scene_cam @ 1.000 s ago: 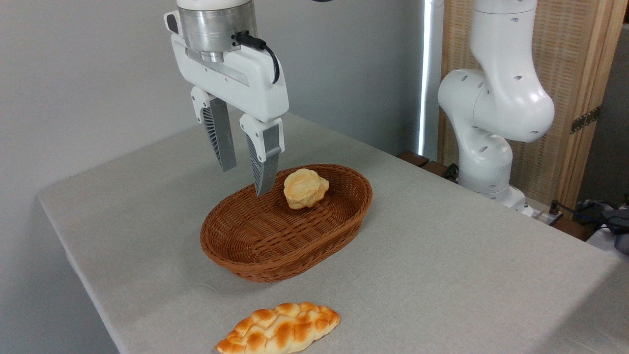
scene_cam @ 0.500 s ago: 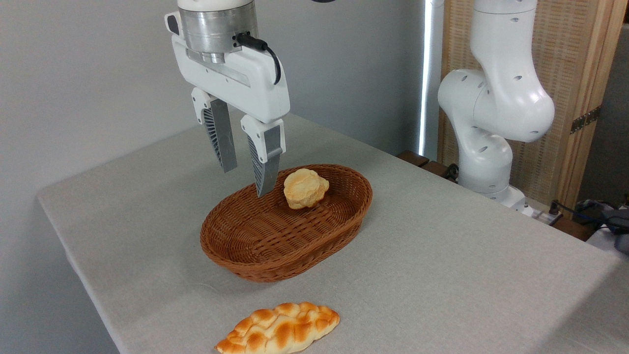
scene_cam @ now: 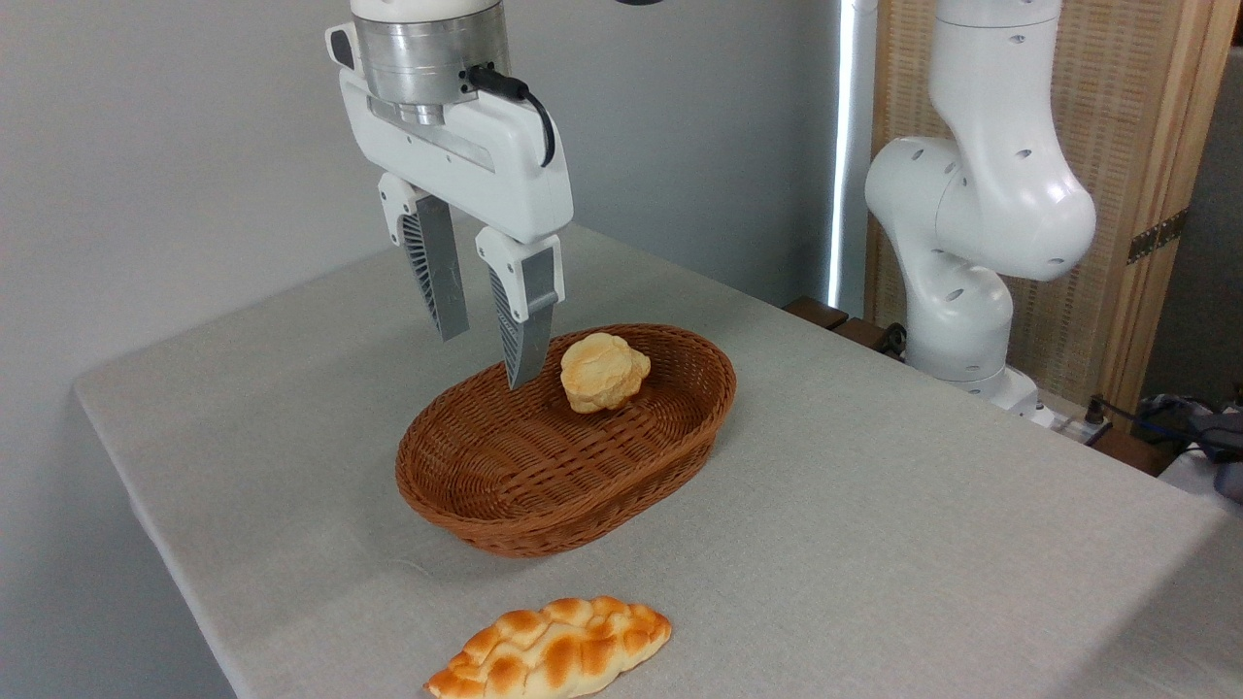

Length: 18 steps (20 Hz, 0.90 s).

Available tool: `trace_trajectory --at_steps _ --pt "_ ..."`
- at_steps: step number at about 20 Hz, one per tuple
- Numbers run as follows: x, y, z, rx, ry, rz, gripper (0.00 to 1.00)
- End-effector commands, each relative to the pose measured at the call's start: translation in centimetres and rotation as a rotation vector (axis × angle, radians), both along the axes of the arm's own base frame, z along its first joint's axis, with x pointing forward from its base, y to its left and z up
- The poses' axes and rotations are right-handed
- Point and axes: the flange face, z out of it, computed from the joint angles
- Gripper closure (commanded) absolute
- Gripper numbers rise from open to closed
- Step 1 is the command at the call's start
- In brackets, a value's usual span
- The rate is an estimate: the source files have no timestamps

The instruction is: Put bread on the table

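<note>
While the pincer (scene_cam: 483, 361) hung spread above the basket (scene_cam: 563, 442) holding the bread (scene_cam: 603, 372), grey cloth covered the tabletop (scene_cam: 874, 505) before a plain wall.

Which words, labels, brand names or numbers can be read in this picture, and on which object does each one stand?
None: no readable text appears anywhere.
The gripper body is plain white and grey, with no visible marking.
The bread, the wicker basket, the braided loaf and the table cloth carry no label.
The arm shows no logo.
</note>
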Motion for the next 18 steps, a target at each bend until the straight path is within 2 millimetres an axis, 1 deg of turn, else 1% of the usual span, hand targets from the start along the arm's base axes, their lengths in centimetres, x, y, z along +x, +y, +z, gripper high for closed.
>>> trace_trajectory --at_steps 1,2,5,7,8,13,17,18 --pt "-0.3 0.1 0.1 0.004 -0.019 0.002 0.0" --pt "-0.3 0.1 0.2 0.004 -0.021 0.003 0.0" --pt "-0.7 0.1 -0.4 0.004 -0.007 0.002 0.0" --pt "-1.1 -0.4 -0.7 0.003 -0.001 -0.008 0.0" --pt "-1.5 -1.4 -1.1 0.004 0.008 -0.026 0.0" --pt "-3.1 -4.4 -2.7 0.01 0.022 -0.081 0.0" --pt "-5.8 -6.3 -4.1 0.013 -0.015 -0.117 0.0" --pt "-6.5 -6.9 -4.6 0.014 -0.025 -0.148 0.0"
